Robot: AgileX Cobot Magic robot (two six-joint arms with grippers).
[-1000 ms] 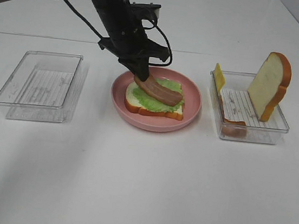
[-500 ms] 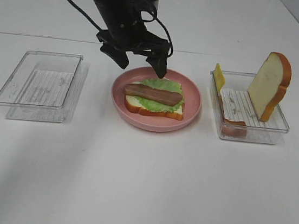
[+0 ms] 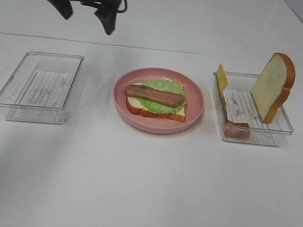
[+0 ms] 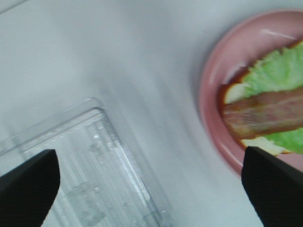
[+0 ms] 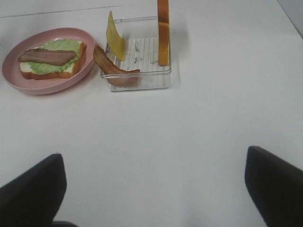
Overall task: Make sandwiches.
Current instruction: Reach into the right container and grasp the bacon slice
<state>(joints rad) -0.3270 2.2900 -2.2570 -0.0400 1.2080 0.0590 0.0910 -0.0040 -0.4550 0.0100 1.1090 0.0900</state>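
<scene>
The left gripper hangs spread and empty at the upper left; the right gripper gapes empty too. The sandwich, bacon on top, lies on the plate mid-frame.

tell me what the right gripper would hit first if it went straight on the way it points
Likely the bare table just ahead of the right gripper, short of the tray. Nothing else sits between its open jaws, though depth is unclear.

Glossy pink plate, clear ribbed plastic tray (table matt white)
</scene>
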